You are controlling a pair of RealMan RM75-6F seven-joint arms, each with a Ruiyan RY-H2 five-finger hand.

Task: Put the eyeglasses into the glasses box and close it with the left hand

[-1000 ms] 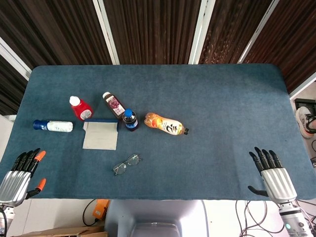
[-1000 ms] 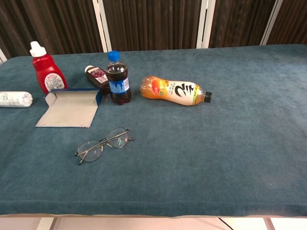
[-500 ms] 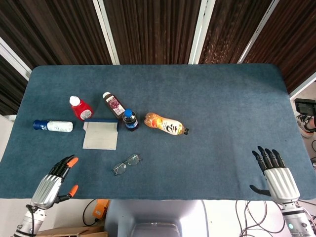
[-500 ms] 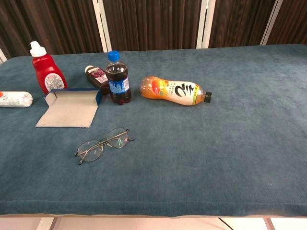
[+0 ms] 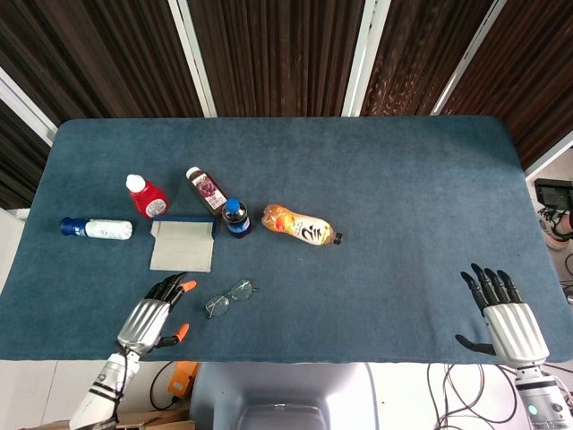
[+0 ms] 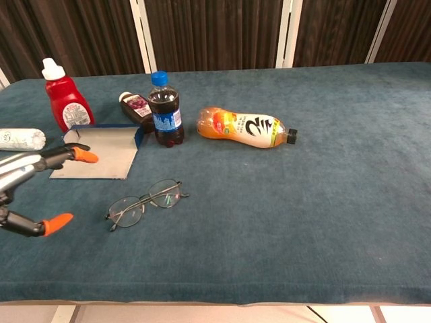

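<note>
The eyeglasses point(image 5: 230, 298) point(image 6: 145, 202) lie folded on the blue cloth near the table's front. The glasses box point(image 5: 183, 245) point(image 6: 97, 153) lies open just behind them, its flat grey lid spread toward me. My left hand point(image 5: 152, 319) point(image 6: 30, 188) hovers open to the left of the eyeglasses, orange-tipped fingers spread and holding nothing. At the front right corner my right hand point(image 5: 503, 318) stays open with its fingers spread, far from everything; the chest view does not show it.
Behind the box stand a red bottle point(image 5: 145, 196) point(image 6: 64, 97) and a cola bottle point(image 5: 236, 218) point(image 6: 165, 109). A dark juice bottle point(image 5: 205, 189), an orange drink bottle point(image 5: 302, 226) point(image 6: 244, 128) and a white tube point(image 5: 97, 228) point(image 6: 20, 138) lie on the cloth. The table edge point(image 5: 295, 358) runs close in front.
My left hand has moved right and forward from the table's left front corner to beside the eyeglasses, and now shows in the chest view. The right hand has barely shifted.
</note>
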